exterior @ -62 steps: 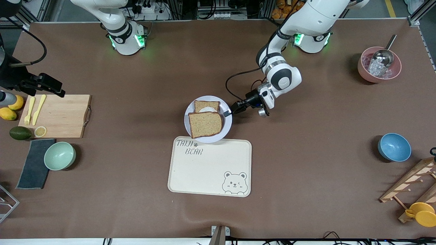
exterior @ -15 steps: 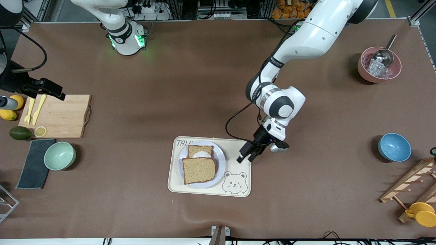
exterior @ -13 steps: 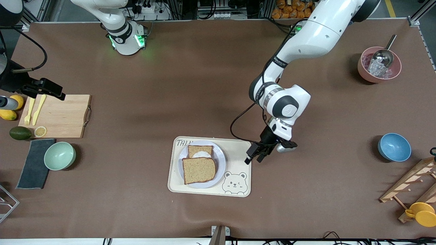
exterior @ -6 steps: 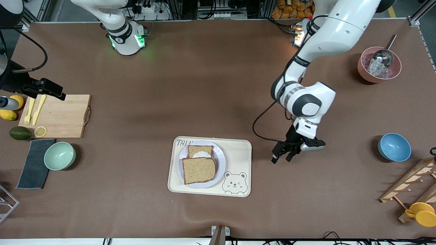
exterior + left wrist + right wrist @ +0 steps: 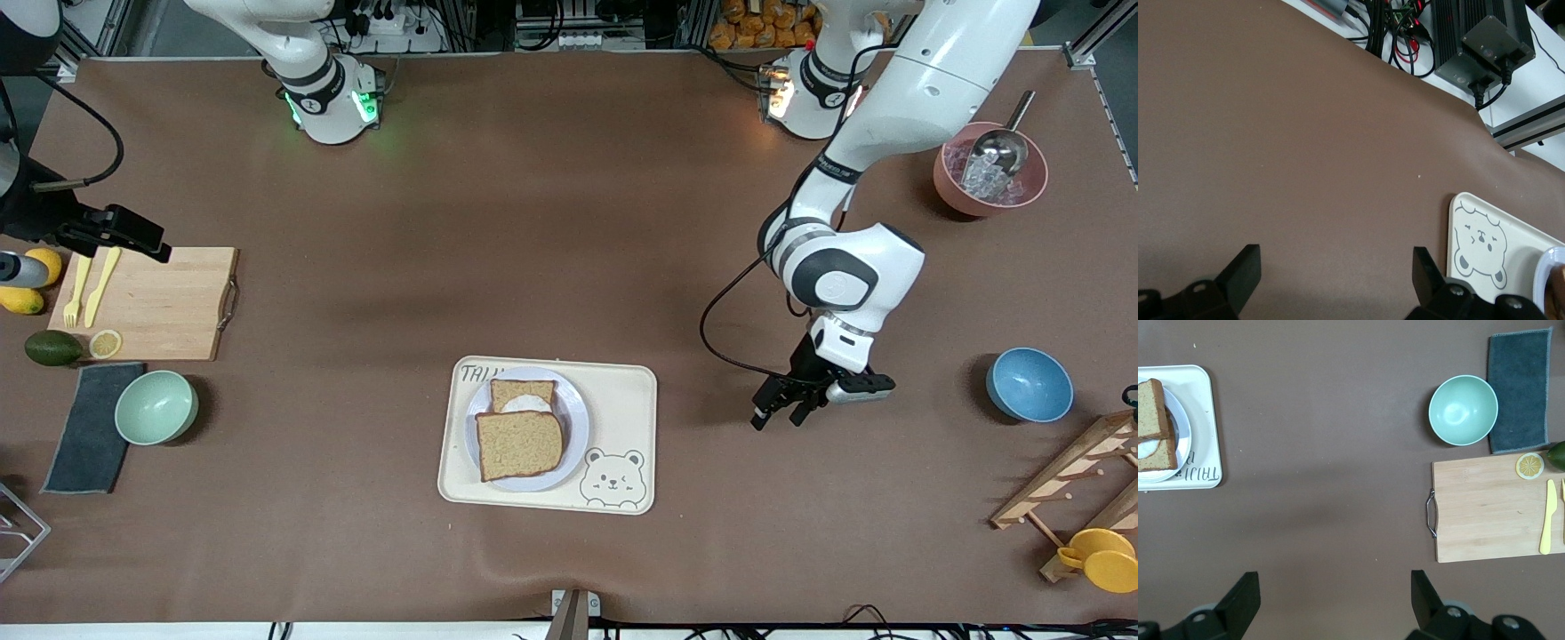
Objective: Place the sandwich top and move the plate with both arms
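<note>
The plate [image 5: 526, 428] now sits on the bear tray [image 5: 622, 404], with the sandwich top [image 5: 521, 444] on it, only half over the egg bread. Your left hand [image 5: 781, 413] has let go and pulled away from the tray, fingers wide and empty. Your right hand [image 5: 1331, 600] waits, wide too. The move looks done.

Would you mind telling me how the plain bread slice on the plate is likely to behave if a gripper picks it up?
The sandwich top looks thin and porous, so probably light and floppy. It lies partly over the egg slice on the plate, so lifting may shift it.
</note>
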Tool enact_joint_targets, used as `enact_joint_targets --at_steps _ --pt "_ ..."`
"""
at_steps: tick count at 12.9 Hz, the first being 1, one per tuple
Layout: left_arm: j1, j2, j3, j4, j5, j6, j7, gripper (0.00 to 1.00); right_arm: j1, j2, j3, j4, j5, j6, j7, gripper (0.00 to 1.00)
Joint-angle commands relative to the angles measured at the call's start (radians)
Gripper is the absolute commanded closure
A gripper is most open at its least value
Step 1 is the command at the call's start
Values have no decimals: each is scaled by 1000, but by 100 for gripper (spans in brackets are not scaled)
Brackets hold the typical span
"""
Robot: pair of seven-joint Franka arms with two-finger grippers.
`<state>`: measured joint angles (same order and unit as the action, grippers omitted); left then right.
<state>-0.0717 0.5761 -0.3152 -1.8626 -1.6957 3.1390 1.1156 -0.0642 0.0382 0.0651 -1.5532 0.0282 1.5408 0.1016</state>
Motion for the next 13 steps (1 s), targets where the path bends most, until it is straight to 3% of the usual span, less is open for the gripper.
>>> enact_joint_targets --at_steps 1,5,8,10,13 --pt "46 -71 -7 -99 141 -75 -121 0 -17 -12 15 -8 -8 7 12 0" --pt "79 -143 18 -183 383 -137 -336 0 -19 -11 15 -10 -8 5 12 0" --pt "78 -189 83 -211 597 -259 -511 0 -17 -9 13 -10 -8 7 12 0" --pt "79 -234 135 -211 779 -359 -615 0 -16 -9 13 -10 -8 7 12 0" --pt "79 -314 234 -179 1107 -621 -800 0 -13 -9 15 -10 -8 7 12 0"
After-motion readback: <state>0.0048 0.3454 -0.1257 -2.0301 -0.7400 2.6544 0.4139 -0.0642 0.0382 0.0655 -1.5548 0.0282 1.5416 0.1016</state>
